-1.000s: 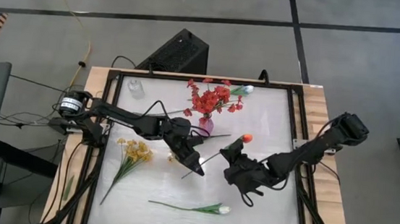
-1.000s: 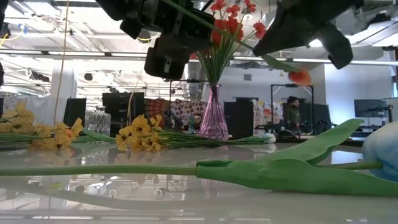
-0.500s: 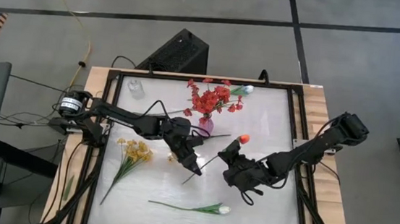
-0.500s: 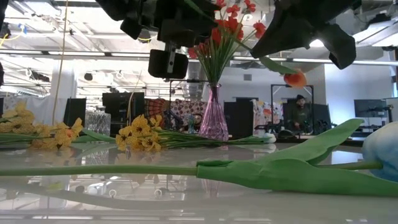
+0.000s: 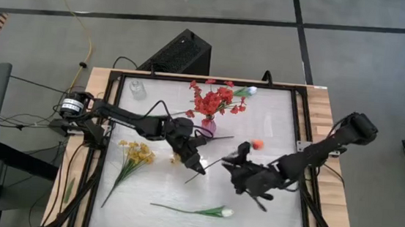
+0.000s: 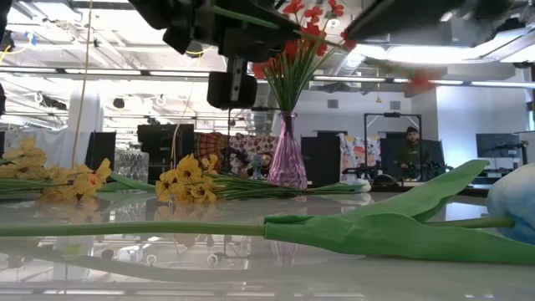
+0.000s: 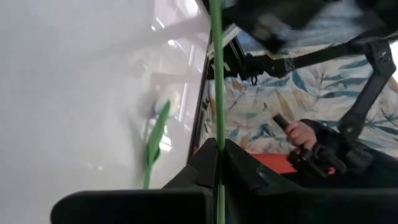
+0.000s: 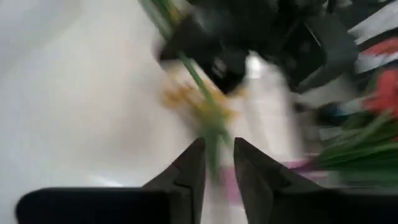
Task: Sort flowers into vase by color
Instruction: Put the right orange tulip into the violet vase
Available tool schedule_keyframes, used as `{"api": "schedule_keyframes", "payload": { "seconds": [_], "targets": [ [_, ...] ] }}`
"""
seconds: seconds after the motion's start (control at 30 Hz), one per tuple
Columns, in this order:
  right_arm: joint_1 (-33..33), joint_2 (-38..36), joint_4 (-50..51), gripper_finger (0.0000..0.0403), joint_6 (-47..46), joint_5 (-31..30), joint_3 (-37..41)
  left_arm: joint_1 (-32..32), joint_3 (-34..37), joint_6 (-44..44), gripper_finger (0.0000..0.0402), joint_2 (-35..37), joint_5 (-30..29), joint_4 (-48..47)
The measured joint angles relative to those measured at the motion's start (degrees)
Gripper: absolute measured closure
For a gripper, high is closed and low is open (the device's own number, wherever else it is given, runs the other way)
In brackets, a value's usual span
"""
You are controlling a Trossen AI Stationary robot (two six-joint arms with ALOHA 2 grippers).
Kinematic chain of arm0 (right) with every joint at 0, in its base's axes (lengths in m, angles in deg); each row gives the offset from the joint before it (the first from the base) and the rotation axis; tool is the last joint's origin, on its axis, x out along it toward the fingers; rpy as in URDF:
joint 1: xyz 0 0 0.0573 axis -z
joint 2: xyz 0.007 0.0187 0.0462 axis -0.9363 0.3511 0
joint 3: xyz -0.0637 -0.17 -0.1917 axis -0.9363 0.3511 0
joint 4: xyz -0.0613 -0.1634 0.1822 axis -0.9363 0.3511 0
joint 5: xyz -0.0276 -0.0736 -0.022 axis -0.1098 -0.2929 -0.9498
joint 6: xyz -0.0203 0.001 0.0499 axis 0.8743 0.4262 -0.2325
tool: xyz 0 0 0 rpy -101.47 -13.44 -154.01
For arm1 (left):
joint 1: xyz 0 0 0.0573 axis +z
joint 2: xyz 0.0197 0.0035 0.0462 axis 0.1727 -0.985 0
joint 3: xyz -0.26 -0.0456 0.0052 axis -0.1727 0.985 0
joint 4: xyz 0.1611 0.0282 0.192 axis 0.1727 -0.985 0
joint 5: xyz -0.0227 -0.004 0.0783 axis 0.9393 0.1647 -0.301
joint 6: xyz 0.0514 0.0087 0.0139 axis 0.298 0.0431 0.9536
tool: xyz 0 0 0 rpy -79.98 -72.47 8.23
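Tabletop (image 5: 275, 120), glossy white and framed by dark rails on wood, is set on a grey floor; an open workshop is seen behind. No writing can be read. The orange bloom's stem (image 7: 216, 93) is pinched mid-table by the closed left gripper (image 5: 196, 164). The right gripper (image 5: 233, 162), just beside, is parted narrowly with nothing clamped. Red flowers (image 5: 215, 100) are stood in the vase (image 6: 287, 159).

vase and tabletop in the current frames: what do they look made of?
Vase: looks like clear purple-tinted glass or hard plastic; light passes through it and the red flowers' green stems show inside. Which of the two, the look leaves open.

Tabletop: smooth, glossy white sheet, probably acrylic or laminate; in the low view it mirrors the yellow flowers and the vase. Its outer border looks like bare light wood.
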Motion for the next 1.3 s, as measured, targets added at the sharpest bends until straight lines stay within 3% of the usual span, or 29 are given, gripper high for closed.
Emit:
{"api": "schedule_keyframes", "payload": {
  "seconds": [0.13, 0.23, 0.4, 0.57, 0.7, 0.87, 0.93, 1.03, 1.17, 1.3],
  "targets": [
    [0.50, -5.95, 3.46, 0.0266, -20.71, 14.24, -0.02, 0.50, 0.00, 2.85, 0.0401, 0.00, -1.14, 0.13],
    [1.05, -8.51, 3.58, 0.0252, -31.72, 20.19, -0.02, 0.41, 0.00, 6.47, 0.0401, 0.00, -3.38, 0.26],
    [-1.27, -11.78, 1.79, 0.0243, -43.06, 21.32, 3.23, -0.02, 0.00, 15.31, 0.0401, 0.43, -8.09, 6.68],
    [-5.82, -17.50, -8.46, 0.0245, -52.41, 9.31, 12.15, -1.24, -0.05, 25.19, 0.0401, 2.39, -12.34, 14.03],
    [-3.72, -19.14, -28.18, 0.0243, -50.23, 3.35, 19.86, -2.06, -0.11, 33.63, 0.0401, 3.69, -16.68, 14.75],
    [2.62, -15.59, -49.57, 0.0241, -38.04, 3.79, 22.65, -1.99, -0.11, 37.53, 0.0401, 3.83, -18.29, 16.46],
    [5.59, -14.05, -54.80, 0.0241, -34.35, 7.08, 22.67, -1.90, -0.11, 38.29, 0.0401, 3.89, -18.37, 16.55],
    [9.81, -12.16, -58.87, 0.0241, -33.21, 13.86, 22.49, -1.57, -0.11, 38.28, 0.0401, 3.89, -18.12, 16.44],
    [13.06, -9.66, -58.65, 0.0240, -32.74, 16.22, 20.38, -1.06, -0.11, 37.98, 0.0401, 3.89, -17.93, 16.27],
    [14.66, -8.25, -58.36, 0.0240, -30.28, 22.44, 18.48, -0.44, -0.11, 37.26, 0.0401, 3.93, -16.30, 16.10]
  ]
}}
